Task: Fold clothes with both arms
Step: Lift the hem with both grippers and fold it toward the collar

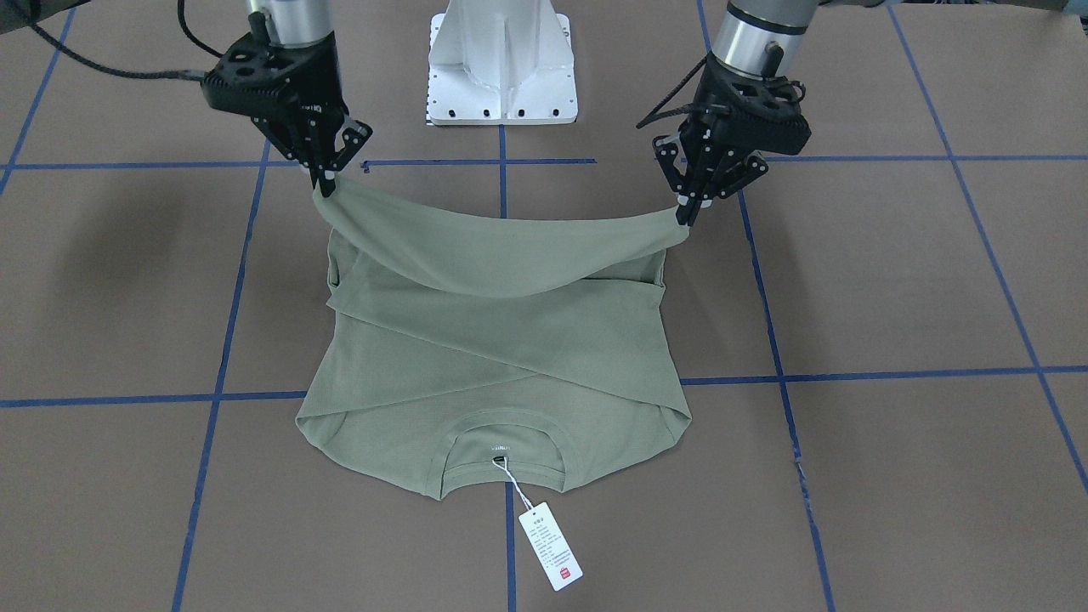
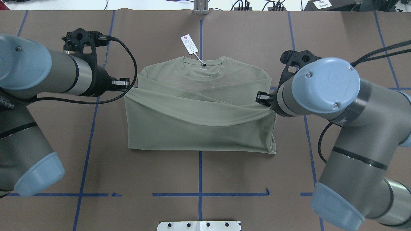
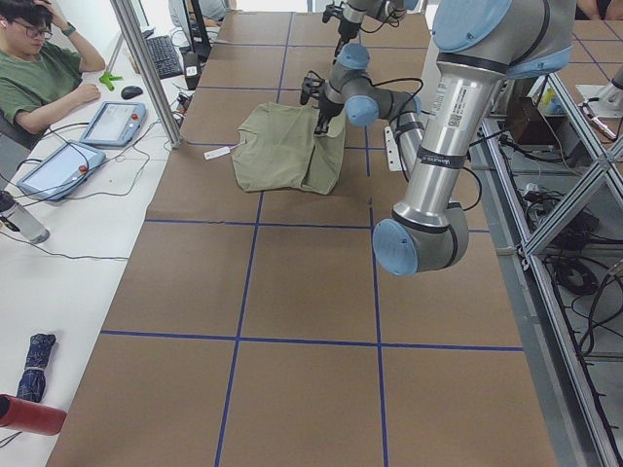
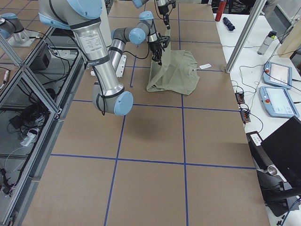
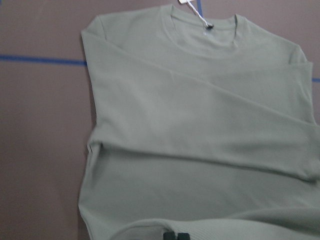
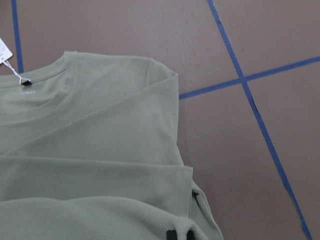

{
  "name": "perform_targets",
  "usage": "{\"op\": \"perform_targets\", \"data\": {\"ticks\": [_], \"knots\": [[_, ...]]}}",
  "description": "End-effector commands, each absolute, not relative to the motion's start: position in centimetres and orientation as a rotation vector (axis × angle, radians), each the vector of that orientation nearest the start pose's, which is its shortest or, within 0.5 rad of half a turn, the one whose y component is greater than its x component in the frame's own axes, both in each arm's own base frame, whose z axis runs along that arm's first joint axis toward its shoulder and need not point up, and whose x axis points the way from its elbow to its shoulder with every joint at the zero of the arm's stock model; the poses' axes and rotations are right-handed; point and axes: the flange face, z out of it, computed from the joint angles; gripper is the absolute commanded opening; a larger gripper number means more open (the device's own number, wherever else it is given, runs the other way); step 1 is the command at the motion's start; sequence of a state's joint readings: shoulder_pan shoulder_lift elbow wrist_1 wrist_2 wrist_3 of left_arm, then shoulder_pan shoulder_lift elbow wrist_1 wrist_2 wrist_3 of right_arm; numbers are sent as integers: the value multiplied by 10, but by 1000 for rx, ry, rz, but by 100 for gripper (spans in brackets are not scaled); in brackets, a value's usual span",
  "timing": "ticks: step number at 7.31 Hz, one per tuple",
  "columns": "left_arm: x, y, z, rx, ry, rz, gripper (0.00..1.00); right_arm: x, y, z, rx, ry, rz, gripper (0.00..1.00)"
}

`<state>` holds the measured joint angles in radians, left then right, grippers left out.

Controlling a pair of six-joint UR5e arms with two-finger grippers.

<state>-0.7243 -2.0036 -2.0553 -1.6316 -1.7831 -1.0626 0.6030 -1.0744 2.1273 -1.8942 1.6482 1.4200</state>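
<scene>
The clothes are one sage-green long-sleeved shirt [image 1: 501, 348] lying on the brown table, neck away from the robot, sleeves crossed over the chest. Its white hang tag [image 1: 552, 544] trails from the collar. My left gripper [image 1: 687, 211] is shut on one corner of the hem, and my right gripper [image 1: 325, 183] is shut on the other. The hem hangs raised between them in a sagging curve. In the overhead view the left gripper [image 2: 127, 89] and right gripper [image 2: 264, 98] stand at the shirt's [image 2: 199, 128] two sides. Both wrist views show the shirt [image 5: 200, 125] [image 6: 90, 140] below pinched fabric.
The white pedestal base [image 1: 501, 68] stands behind the shirt on the robot's side. Blue tape lines [image 1: 850, 374] grid the brown table. A person [image 3: 39, 78] sits at a side table with tablets [image 3: 112, 122]. Bare table stretches around the shirt.
</scene>
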Motion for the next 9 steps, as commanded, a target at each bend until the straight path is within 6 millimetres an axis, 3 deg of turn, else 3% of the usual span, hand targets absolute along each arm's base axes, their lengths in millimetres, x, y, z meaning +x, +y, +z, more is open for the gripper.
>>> {"op": "perform_targets", "data": {"ticks": [1,3,5,6,7,9], "knots": [[362,-510,209,411,860,-118,0,-392,-497,226,239,-699,443,0],[397,-554,255,437,846,-135,0,-428,-556,238,238,-659,460,0],[435,-594,275,436,792,-154,0,-459,-593,277,247,-663,465,0],[444,-603,294,444,798,-147,0,-462,-600,291,241,-644,462,0],[450,-611,314,462,782,-137,0,-458,-604,293,250,-636,446,0],[452,-614,319,470,782,-136,0,-461,-607,303,241,-618,443,0]]}}
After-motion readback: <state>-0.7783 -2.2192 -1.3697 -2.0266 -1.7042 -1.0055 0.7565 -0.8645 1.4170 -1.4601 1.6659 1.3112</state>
